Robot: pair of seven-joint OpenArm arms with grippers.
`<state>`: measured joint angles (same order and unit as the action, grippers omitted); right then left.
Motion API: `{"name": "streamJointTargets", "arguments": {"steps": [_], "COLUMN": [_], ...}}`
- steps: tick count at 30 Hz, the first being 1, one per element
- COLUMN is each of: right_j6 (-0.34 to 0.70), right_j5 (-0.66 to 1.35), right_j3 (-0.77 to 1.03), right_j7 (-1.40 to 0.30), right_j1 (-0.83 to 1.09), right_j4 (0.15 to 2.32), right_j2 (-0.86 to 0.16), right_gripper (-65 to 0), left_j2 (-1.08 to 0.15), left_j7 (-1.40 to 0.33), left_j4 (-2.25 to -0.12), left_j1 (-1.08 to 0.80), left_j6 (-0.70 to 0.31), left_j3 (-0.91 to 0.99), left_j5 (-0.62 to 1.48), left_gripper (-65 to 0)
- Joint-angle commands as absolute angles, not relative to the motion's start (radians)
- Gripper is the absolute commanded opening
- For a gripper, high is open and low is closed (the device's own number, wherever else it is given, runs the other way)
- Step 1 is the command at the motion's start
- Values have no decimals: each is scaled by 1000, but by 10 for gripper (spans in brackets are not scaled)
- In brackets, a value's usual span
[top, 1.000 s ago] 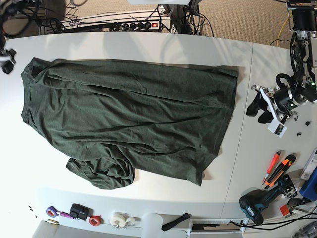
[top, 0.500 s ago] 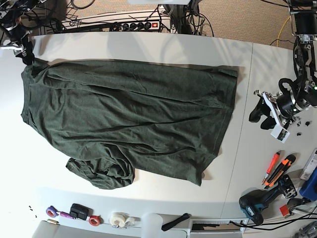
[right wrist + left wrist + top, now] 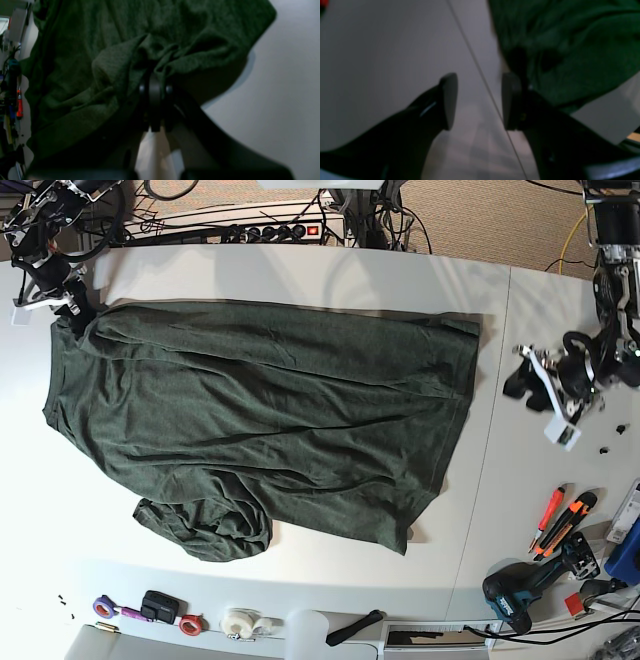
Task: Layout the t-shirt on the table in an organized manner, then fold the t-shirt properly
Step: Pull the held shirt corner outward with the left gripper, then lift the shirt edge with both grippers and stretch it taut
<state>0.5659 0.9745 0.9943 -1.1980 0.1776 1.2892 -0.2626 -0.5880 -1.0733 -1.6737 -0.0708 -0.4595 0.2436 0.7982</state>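
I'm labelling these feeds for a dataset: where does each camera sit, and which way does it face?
Base: overhead, looking down on the table and the spread t-shirt; both arms show at the far corners.
Left wrist: on the left arm, facing past the open left gripper onto bare table, shirt edge beside it.
Right wrist: on the right arm, looking along the right gripper, shut on bunched shirt.
Shared: all three show the green shirt and white table.

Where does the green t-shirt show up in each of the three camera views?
Base: the t-shirt is spread across the middle and left of the table.
Left wrist: upper right, beyond the open left end effector.
Right wrist: fills the upper left, its cloth pinched by the right end effector.
Shared landmark: the white table.
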Motion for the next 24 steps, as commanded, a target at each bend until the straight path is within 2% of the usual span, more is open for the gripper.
{"name": "streamJointTargets", "arguments": {"steps": [1, 6, 9, 11, 24], "right_j6": [571, 572, 573, 572, 572], "right_j5": [941, 942, 941, 942, 942], "right_j3": [995, 997, 997, 997, 997], "right_j7": [-1236, -1269, -1273, -1279, -1291], "right_j1": [183, 183, 183, 183, 183], "right_j4": [1294, 1294, 1294, 1294, 1294], "right_j2": [-273, -303, -323, -333, -338], "right_gripper": [-650, -650, -650, -650, -650], "left_j2": [-607, -607, -607, -605, -498], "left_j7": [-1064, -1125, -1160, -1161, -1182], "left_j4": [-1669, -1562, -1493, -1467, -1462], "left_j1": [-72, -120, -125, -125, -149], "left_j6": [-448, -457, -472, -471, -471], "left_j3": [252, 252, 252, 252, 251], "left_j5": [823, 1014, 1116, 1146, 1187], "left_gripper": [-356, -355, -326, -303, -302]}}
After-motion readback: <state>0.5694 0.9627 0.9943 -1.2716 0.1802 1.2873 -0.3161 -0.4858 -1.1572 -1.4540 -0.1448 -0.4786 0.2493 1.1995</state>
